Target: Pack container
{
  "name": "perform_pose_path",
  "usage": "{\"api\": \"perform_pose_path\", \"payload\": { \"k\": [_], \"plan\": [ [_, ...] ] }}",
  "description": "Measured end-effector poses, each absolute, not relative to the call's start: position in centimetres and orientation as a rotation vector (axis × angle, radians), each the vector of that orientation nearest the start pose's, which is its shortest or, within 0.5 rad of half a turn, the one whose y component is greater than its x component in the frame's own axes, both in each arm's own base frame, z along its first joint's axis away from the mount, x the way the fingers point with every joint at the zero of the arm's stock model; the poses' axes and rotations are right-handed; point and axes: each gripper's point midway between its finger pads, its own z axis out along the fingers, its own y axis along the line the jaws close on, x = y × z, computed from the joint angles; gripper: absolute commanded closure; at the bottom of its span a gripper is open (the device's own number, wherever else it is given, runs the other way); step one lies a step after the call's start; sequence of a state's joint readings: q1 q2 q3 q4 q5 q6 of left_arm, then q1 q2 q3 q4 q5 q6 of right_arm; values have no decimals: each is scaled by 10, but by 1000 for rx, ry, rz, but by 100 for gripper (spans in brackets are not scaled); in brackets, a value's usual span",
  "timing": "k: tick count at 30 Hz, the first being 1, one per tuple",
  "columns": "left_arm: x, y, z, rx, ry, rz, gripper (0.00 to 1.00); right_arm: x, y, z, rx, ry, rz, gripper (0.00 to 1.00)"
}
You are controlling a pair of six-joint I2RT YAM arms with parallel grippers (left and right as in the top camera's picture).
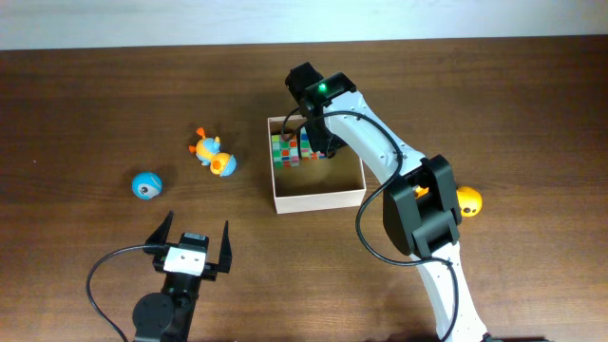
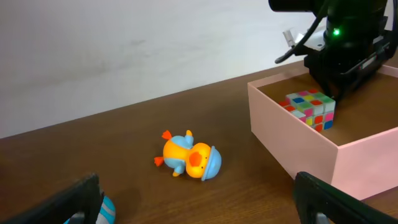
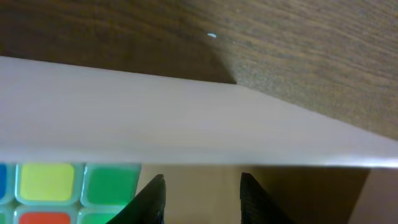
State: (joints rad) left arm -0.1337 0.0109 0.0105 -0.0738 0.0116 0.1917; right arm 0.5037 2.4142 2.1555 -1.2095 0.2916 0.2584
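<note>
The container (image 1: 319,198), a square cream-walled box (image 2: 292,146), sits mid-table with two multicoloured puzzle cubes side by side in its far left part. My right gripper (image 1: 319,142) reaches down inside the box just right of the cubes (image 2: 311,109). In the right wrist view its jaws (image 3: 202,190) stand partly apart with only the tan floor between them, a cube (image 3: 62,186) at the left and the box wall (image 3: 186,118) ahead. Near the front edge my left gripper (image 1: 195,242) is wide open and empty (image 2: 205,214).
An orange-and-blue duck toy (image 1: 214,155) lies left of the box (image 2: 189,158). A blue ball (image 1: 145,185) rests further left, peeking beside my left finger (image 2: 102,208). An orange toy (image 1: 468,201) sits right of the box, behind the right arm.
</note>
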Motion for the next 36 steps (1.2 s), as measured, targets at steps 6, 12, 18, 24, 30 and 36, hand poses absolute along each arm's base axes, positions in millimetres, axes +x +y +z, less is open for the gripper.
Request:
{"api": "perform_pose_path", "payload": {
  "k": [6, 12, 18, 24, 30, 36],
  "plan": [
    [244, -35, 158, 275, 1622, 35, 1, 463, 199, 48, -327, 2873, -322, 66],
    [244, -35, 158, 275, 1622, 35, 1, 468, 201, 49, -357, 2851, -312, 66],
    [244, -35, 158, 275, 1622, 35, 1, 470, 203, 49, -399, 2840, -312, 66],
    [244, -35, 158, 275, 1622, 35, 1, 471, 203, 50, -439, 2832, -315, 66],
    [244, -35, 158, 275, 1622, 35, 1, 473, 204, 50, -472, 2821, -315, 66],
    [244, -35, 158, 275, 1622, 35, 1, 474, 204, 50, -498, 2815, -322, 65]
  ]
}}
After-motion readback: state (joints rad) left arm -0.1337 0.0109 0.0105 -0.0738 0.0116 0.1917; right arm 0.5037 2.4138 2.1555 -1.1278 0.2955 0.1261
